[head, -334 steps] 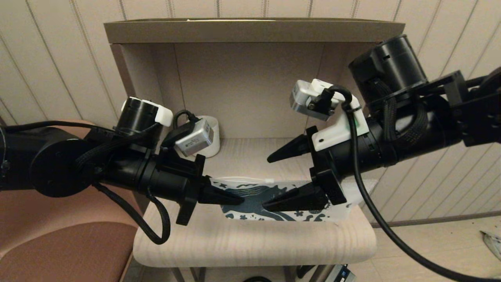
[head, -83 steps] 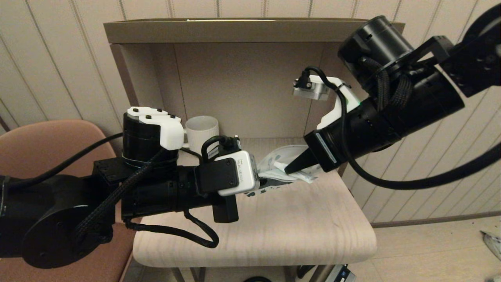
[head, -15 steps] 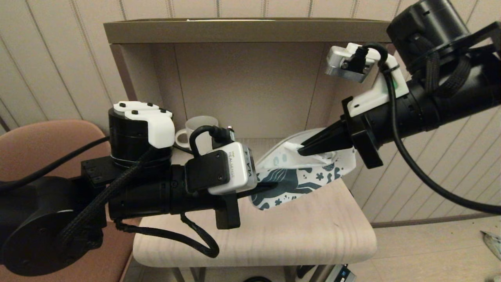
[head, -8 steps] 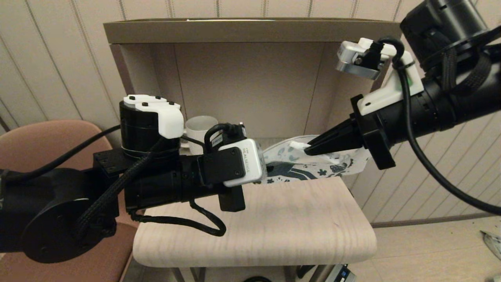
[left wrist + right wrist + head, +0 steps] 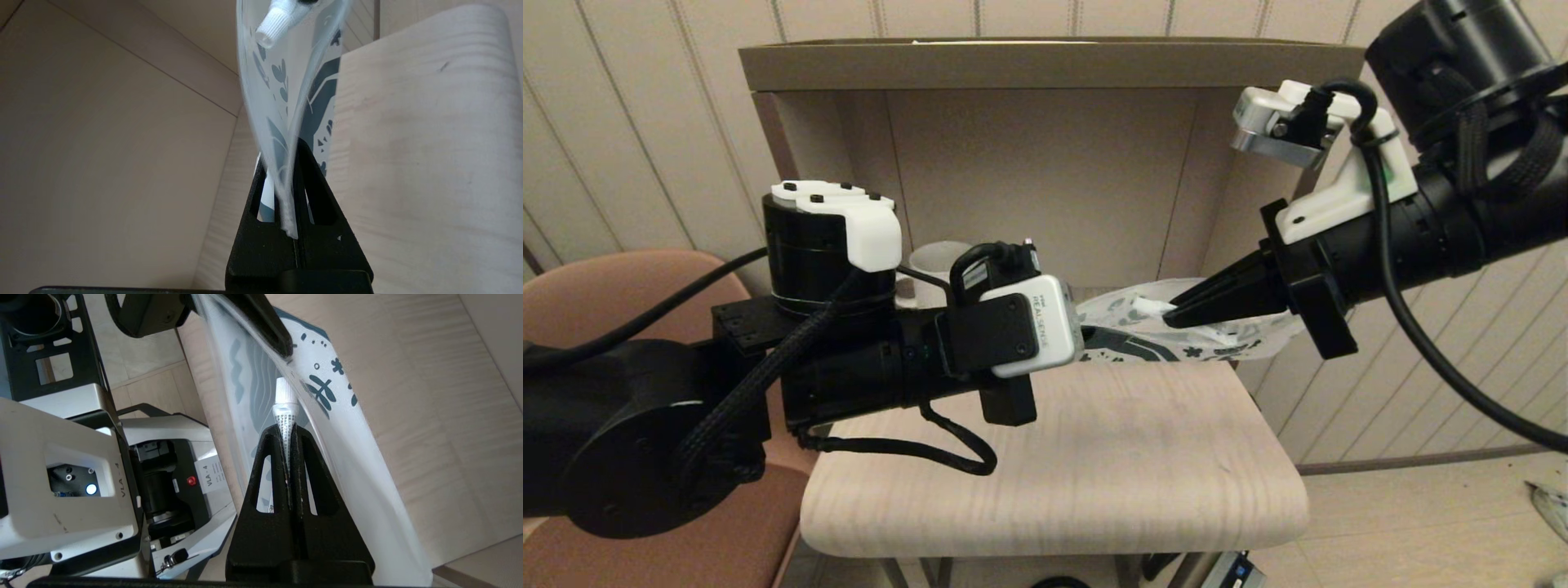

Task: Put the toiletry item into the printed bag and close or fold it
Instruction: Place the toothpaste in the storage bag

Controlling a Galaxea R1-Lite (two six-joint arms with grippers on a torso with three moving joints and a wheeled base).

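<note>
1. Up in the head view, the right gripper (image 5: 1176, 314) pinches the tube (image 5: 1153, 306) with its cap at the mouth of the bag (image 5: 1225, 343), held in the air over the table (image 5: 1094, 474). The left gripper hides behind its own camera.
2. From the left wrist, the left gripper (image 5: 292, 163) is pressed shut on one bag edge. The tube (image 5: 273, 22) points at it, cap first. The tube's tail is cut off.
3. From the right wrist, the right gripper (image 5: 289, 435) squeezes the tube (image 5: 284, 404). Its long side runs straight along the bag (image 5: 327, 416). How deep it sits is hard to tell.
</note>
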